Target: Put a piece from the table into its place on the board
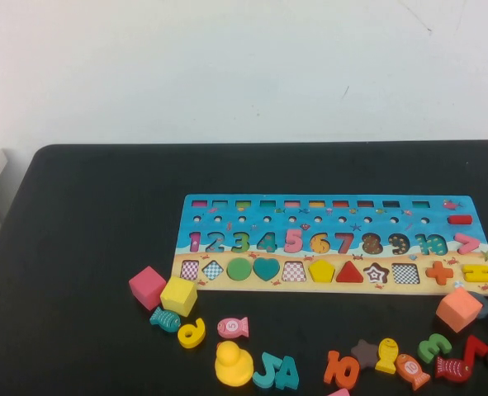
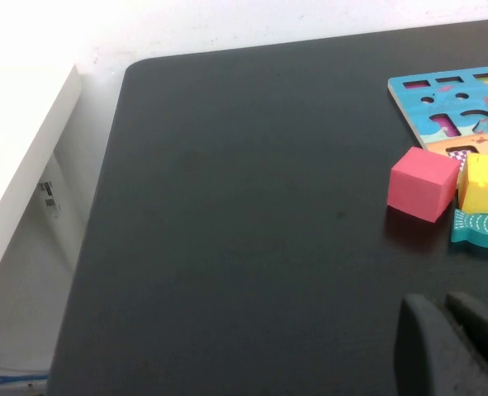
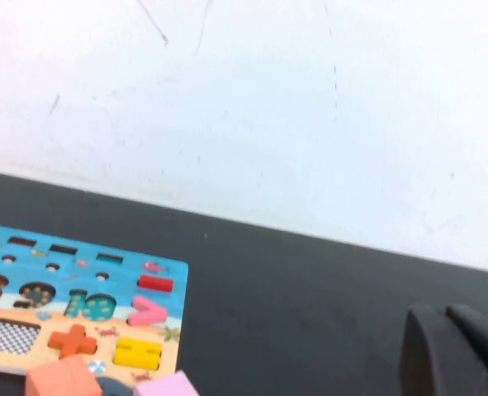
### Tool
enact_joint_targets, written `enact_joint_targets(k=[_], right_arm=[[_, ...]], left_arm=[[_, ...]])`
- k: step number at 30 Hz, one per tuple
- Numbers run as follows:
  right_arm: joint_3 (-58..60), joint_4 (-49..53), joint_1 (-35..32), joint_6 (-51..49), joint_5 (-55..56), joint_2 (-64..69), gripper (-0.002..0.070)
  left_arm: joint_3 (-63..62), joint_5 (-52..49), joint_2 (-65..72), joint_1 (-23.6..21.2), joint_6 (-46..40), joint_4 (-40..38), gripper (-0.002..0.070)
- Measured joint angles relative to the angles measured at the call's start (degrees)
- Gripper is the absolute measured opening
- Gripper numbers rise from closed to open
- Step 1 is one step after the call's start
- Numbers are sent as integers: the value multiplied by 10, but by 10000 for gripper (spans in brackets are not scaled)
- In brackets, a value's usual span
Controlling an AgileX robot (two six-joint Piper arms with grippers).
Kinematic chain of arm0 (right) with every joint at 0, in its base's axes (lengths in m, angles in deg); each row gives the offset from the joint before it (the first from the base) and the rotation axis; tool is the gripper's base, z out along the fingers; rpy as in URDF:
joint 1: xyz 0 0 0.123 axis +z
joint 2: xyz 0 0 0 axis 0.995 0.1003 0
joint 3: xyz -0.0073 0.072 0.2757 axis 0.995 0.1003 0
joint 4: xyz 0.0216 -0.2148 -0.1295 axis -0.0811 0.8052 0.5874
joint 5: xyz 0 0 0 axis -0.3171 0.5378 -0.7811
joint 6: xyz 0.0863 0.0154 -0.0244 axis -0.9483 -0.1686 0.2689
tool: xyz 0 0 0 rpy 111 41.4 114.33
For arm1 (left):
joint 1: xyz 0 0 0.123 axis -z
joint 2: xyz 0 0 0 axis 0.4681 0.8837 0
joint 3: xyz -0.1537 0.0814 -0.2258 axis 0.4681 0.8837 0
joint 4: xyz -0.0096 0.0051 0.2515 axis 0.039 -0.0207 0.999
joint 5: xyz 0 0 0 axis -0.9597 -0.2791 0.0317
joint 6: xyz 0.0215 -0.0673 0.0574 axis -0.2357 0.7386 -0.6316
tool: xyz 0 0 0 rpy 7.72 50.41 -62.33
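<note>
Yellow stands out in the board's (image 1: 334, 243) shape row: the pentagon (image 1: 321, 271) sits in its hollow, lower centre of the high view, between a checkered square hollow (image 1: 294, 271) and the red triangle (image 1: 349, 272). It looks flush and squared up, so the placing step seems done (or nearly all of it), and what remains is a judgement of whether the arms are clear.

Neither arm shows in the high view. The left pincer (image 2: 454, 346) appears only at the lower right of its wrist view, dark fingers close together with barely a slit between them, hanging over bare worktop (image 1: 87, 247) well apart from the pink cube (image 2: 423, 183) and yellow cube (image 2: 485, 185). The right pincer (image 3: 454, 351) sits at the lower right of its own view, pressed together and holding nothing, off beyond the board's far end near the orange cube (image 3: 62, 378).

Loose pieces crowd the bottom of the high view: duck (image 1: 233, 364), fish, numbers. If another piece were to follow, the next move would call for a pincer to spread and come down over one of them without nudging its neighbours.
</note>
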Motion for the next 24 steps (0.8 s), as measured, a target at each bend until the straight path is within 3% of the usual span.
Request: enact_joint_targets(k=[8, 13, 24], right_arm=[[0, -27, -3, -32, -45, 0, 19], [0, -52, 14, -55, -170, 0, 18], [-1, -53, 35, -66, -175, 0, 19]], left_arm=[[0, 0, 0, 0, 0, 0, -1], [0, 0, 0, 0, 0, 0, -1], [0, 0, 0, 0, 0, 0, -1]])
